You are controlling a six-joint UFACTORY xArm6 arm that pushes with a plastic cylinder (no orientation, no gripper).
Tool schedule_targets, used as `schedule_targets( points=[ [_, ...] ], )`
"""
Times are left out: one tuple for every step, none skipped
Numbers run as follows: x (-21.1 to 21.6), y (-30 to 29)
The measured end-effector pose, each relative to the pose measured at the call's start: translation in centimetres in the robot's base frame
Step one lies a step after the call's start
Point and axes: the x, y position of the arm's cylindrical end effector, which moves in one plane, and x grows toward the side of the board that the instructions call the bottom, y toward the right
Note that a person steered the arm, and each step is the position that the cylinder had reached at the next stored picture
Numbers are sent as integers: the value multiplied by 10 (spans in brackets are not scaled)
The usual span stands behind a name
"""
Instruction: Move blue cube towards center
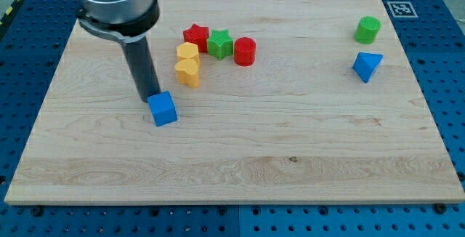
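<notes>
- You are looking at a pale wooden board (290, 164) that fills most of the frame, lying on a blue pegboard table (450, 19) with a small printed marker (398, 8) at the board's upper right corner
- The arm (116, 4) comes down from the upper left of the frame and narrows to a dark rod; there are no fingers on it to open or close, so nothing is grasped, it can only push
- A cluster sits above the middle of the board: a red star (195, 36), a green star (219, 43), a red cylinder (245, 51), and two yellow blocks, the upper yellow block (187, 51) and a yellow heart (188, 71), touching each other
- At the far right you have a green cylinder (368, 29) and below it a blue triangular block (367, 65), well apart from everything else
- The blue cube (163, 109) lies left of centre, just below the yellow pair
- My tip (151, 97) stands at the cube's upper left corner, touching or very nearly so
- What matters for you: the cube lies to the right of and slightly below the tip, and the board's centre lies further right, so I judge that a push rightward with little downward drift suits the task, keeping below the yellow heart
</notes>
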Motion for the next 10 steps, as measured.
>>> schedule_targets(
  points=[
    [0,-44],
    [8,-48],
    [31,8],
    [38,94],
    [38,164],
    [39,193],
    [69,194],
    [75,206],
    [41,207],
    [29,221]
  ],
)
